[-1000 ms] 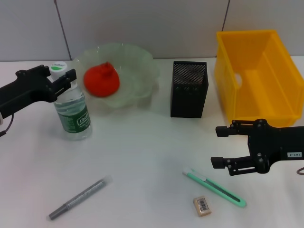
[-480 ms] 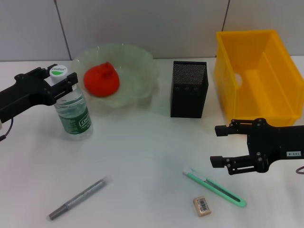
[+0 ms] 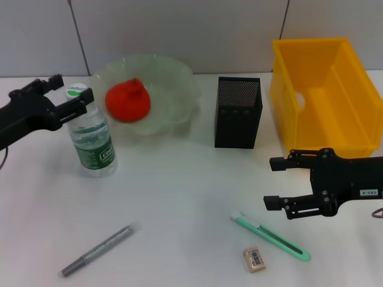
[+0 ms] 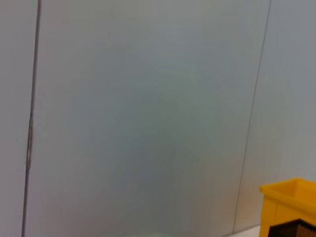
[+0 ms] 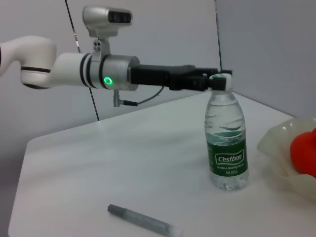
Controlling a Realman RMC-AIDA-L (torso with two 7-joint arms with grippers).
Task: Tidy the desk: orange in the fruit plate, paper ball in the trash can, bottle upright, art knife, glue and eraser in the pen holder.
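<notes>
The clear plastic water bottle with the green label [image 3: 91,134] stands upright on the white table [image 3: 179,197], beside the pale green fruit plate [image 3: 173,89] holding the orange [image 3: 127,100]. The left gripper [image 3: 73,99] sits at the cap, fingers spread, released. The right gripper [image 3: 272,182] hovers open above the mint-green art knife [image 3: 269,237].

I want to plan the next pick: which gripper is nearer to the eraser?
The right. The right gripper hovers open just behind the eraser, slightly to its right, beyond the knife. The left gripper is far across the table, open at the bottle cap.
</notes>
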